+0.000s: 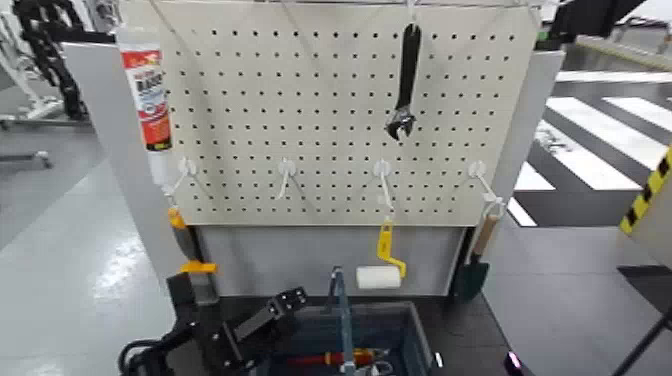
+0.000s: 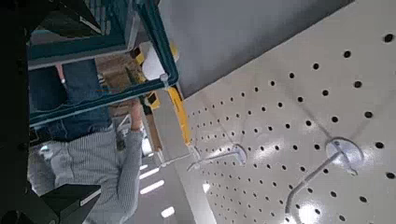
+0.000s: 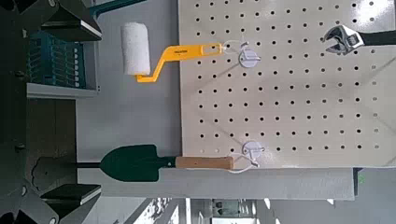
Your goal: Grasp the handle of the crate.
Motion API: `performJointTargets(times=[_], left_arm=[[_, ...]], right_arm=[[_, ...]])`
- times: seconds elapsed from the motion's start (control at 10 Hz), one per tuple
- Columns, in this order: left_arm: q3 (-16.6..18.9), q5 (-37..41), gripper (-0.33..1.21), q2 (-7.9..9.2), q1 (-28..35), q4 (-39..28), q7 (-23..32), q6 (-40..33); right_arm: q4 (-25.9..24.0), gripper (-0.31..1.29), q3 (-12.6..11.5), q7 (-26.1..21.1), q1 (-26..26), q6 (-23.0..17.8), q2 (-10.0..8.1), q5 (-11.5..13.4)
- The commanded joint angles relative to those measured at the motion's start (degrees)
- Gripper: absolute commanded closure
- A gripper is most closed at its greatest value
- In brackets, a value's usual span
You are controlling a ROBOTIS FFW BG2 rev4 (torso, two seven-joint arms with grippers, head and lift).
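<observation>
While the dark blue-grey rectangular plastic crate (image 1: 395, 335) sits at six o'clock of the head view, below the pale perforated pegboard (image 1: 330, 110), its thin upright dark blue-grey handle (image 1: 340, 310) rises untouched from the middle; the left gripper (image 1: 262, 325), a black claw, hovers just beside the crate at about nine o'clock of the handle, holding nothing, and I cannot tell how wide it stands; the right gripper is out of this view; so the grasp itself looks wholly undone, with the approach and the closing left to do; a yellow-handled white paint roller (image 1: 380, 272) hangs above the crate, a black wrench (image 1: 405, 85) toward twelve o'clock, and a red-and-yellow screwdriver (image 1: 335, 357) lies inside the crate.

From the left wrist, both crate and handle show, with pegboard hooks and a person in a striped shirt (image 2: 89, 173), unseen from the head.

From the right wrist, a ribbed patch of the crate appears between dark gripper parts, whose opening I cannot judge; a green wooden-handled trowel (image 3: 163, 163) is plain here, as from the head.
</observation>
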Motion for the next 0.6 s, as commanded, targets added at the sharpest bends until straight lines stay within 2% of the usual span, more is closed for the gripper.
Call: performJointTargets(times=[0.1,0.6], left_arm=[[-2.47,4.75,0.11,0.87,-4.92,6.0,0.17,4.27],[-8.36,6.95,0.11,0.52,-13.98,17.33,-3.53,7.7]], right_arm=[[0.2,0.15,0.06,0.27,-0.09,-0.39,0.09,0.0],[0.2,0.15,0.14,0.71,-0.26,-0.92,0.18,0.09]])
